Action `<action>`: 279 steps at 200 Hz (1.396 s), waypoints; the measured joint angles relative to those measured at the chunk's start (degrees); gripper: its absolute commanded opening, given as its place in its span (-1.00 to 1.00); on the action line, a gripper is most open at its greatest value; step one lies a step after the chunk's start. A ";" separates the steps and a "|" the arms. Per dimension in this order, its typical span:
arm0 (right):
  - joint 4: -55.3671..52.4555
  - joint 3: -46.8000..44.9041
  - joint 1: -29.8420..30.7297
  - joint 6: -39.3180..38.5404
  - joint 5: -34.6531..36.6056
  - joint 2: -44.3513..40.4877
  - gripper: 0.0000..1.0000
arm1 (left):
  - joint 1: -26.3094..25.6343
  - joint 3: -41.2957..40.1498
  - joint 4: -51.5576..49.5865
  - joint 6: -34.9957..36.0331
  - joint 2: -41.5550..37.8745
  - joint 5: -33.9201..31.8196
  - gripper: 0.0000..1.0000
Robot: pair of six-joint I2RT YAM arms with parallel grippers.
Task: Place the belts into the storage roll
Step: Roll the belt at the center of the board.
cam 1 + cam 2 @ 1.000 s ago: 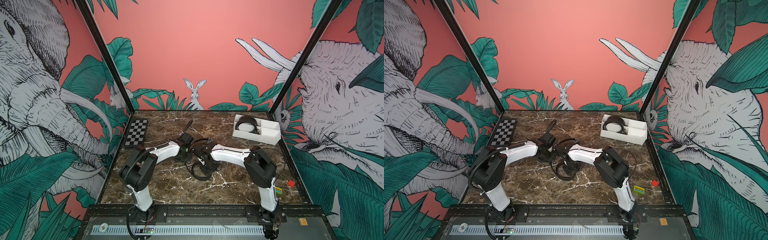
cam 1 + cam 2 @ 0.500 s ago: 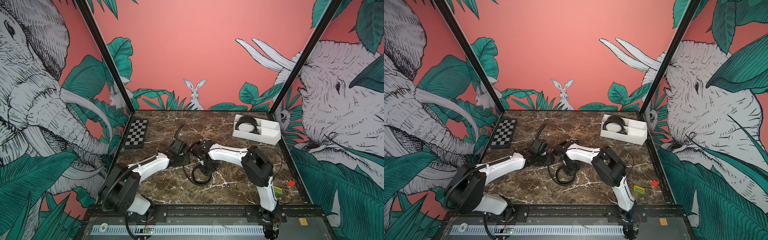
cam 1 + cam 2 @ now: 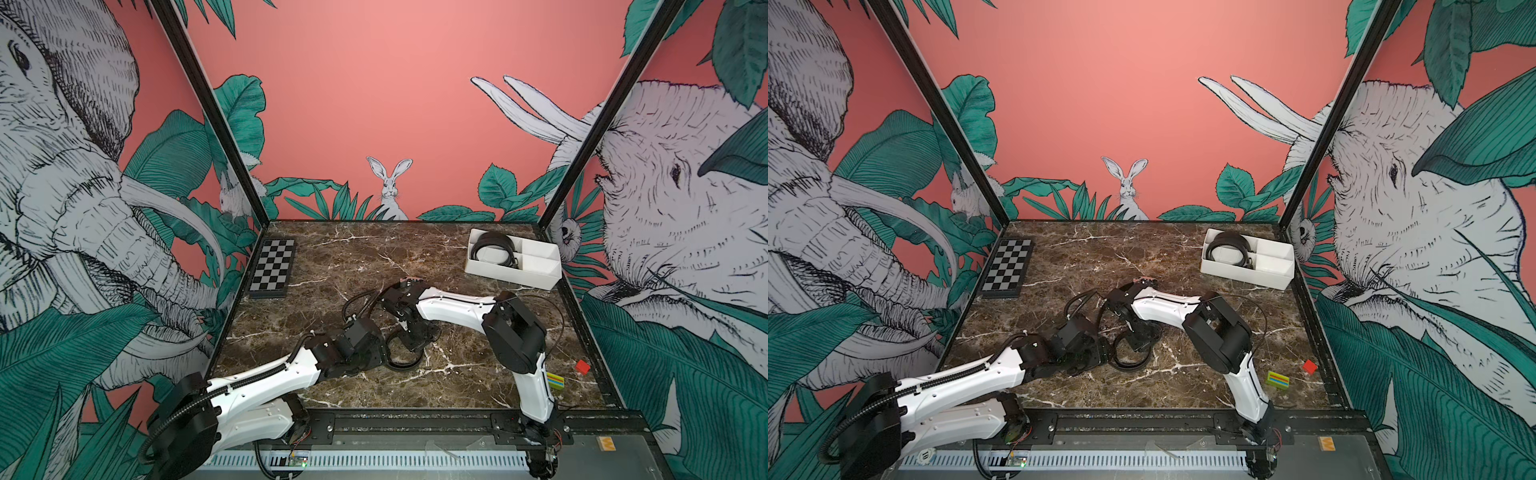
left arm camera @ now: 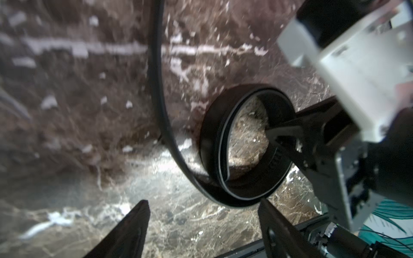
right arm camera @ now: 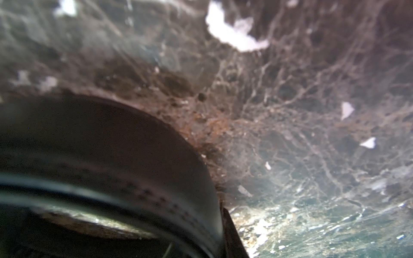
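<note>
Jaws of left gripper [image 4: 202, 201] are spread wide, empty; those of right gripper [image 4: 276, 136] are pinched on coiled black leather belt [image 4: 212, 125], mid brown-marble worktop [image 3: 415, 249]. Judged light, floppy, springy; coil wall is best gripped. White compartmented plastic tray [image 3: 536, 275] lies beyond.

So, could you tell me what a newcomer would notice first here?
Mid-table, the right hand pinches a coiled belt, with the left hand open close by. At the far right, a white tray holds another belt. Animal murals cover the side walls.
</note>
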 measured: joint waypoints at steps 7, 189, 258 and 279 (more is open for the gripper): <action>0.02 0.00 0.00 0.00 -0.09 0.00 -0.59 | -0.61 -0.44 1.20 -1.70 0.13 -0.35 0.62; 1.01 -0.79 -0.02 0.00 -0.35 -0.39 -0.59 | -1.31 0.68 12.33 -9.62 16.50 2.40 -0.62; 3.28 -2.69 -0.02 0.50 -2.32 -1.77 -0.06 | -1.14 2.82 6.36 -4.11 16.72 1.38 -1.00; 4.61 -4.33 -0.26 0.66 -2.75 -3.10 0.18 | -1.14 5.88 1.79 0.11 18.53 0.20 -1.00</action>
